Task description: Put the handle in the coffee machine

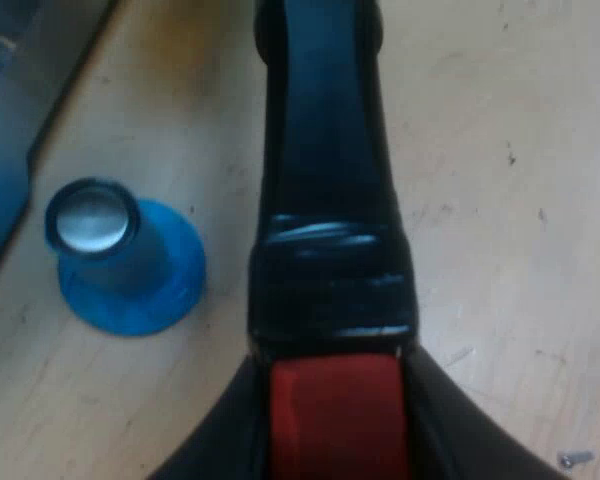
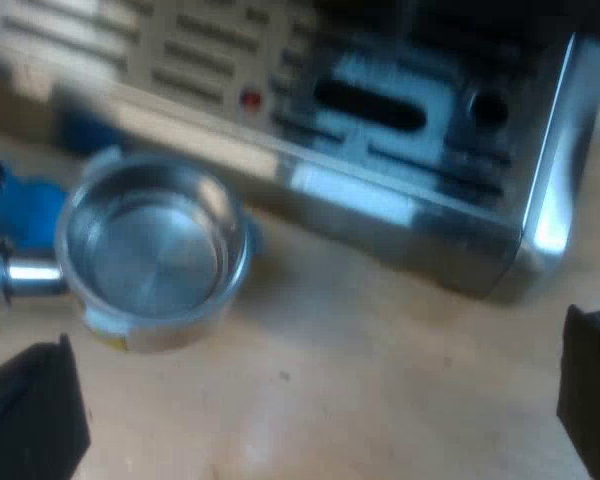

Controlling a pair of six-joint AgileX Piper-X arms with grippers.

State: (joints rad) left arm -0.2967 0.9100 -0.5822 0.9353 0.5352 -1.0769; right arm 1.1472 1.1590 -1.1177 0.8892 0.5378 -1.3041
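The left gripper (image 1: 335, 415) clamps the holder (image 1: 330, 180) at its red end, near the machine (image 2: 410, 150), its cup cut off. The right gripper (image 2: 310, 410) stands wide. A blue tamper (image 1: 120, 260) stands near the machine.

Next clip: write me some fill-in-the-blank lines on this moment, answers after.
The left gripper grips the handle at its ____ end. The basket is ____ inside. The tamper on the table is coloured ____. The right gripper is ____.
Missing: red; empty; blue; open.
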